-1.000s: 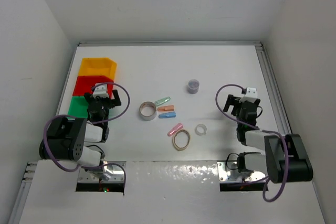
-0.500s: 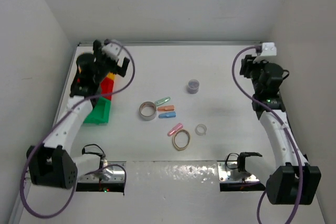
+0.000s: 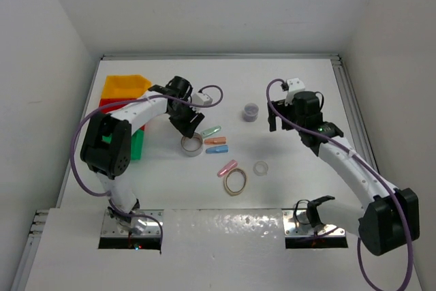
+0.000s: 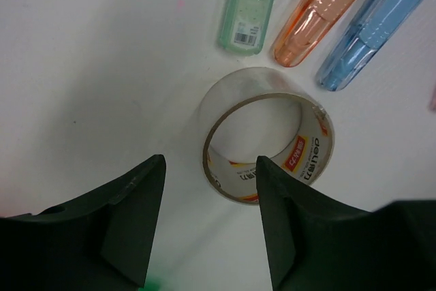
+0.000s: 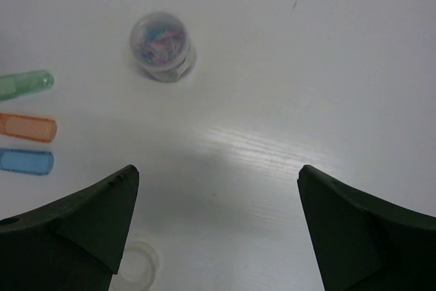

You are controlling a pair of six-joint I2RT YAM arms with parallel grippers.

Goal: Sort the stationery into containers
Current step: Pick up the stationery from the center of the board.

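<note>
The grey tape ring (image 3: 191, 144) (image 4: 269, 134) lies on the white table. My left gripper (image 3: 191, 127) (image 4: 211, 168) hovers just over it, open at about half width, and the ring's far-left wall shows between the fingers. Green (image 4: 250, 5), orange (image 4: 327, 11) and blue (image 4: 375, 28) capsules lie just beyond. My right gripper (image 3: 281, 122) (image 5: 218, 172) is wide open and empty. The grey-purple cylinder (image 3: 251, 111) (image 5: 162, 46) stands ahead to its left. The whitish ring (image 3: 260, 167) (image 5: 136, 264), pink capsule (image 3: 227, 167) and tan band ring (image 3: 236, 182) lie nearer the bases.
The yellow-orange bin (image 3: 125, 86), red bin (image 3: 105, 105) and green bin (image 3: 138, 142) stand in a row along the left edge, partly hidden by my left arm. White walls enclose the table at the back and both sides.
My left arm has swung from the far-left bins to the tape ring, and its jaws have narrowed. The right arm has come in from the far-right corner towards the cylinder, jaws still wide open.
</note>
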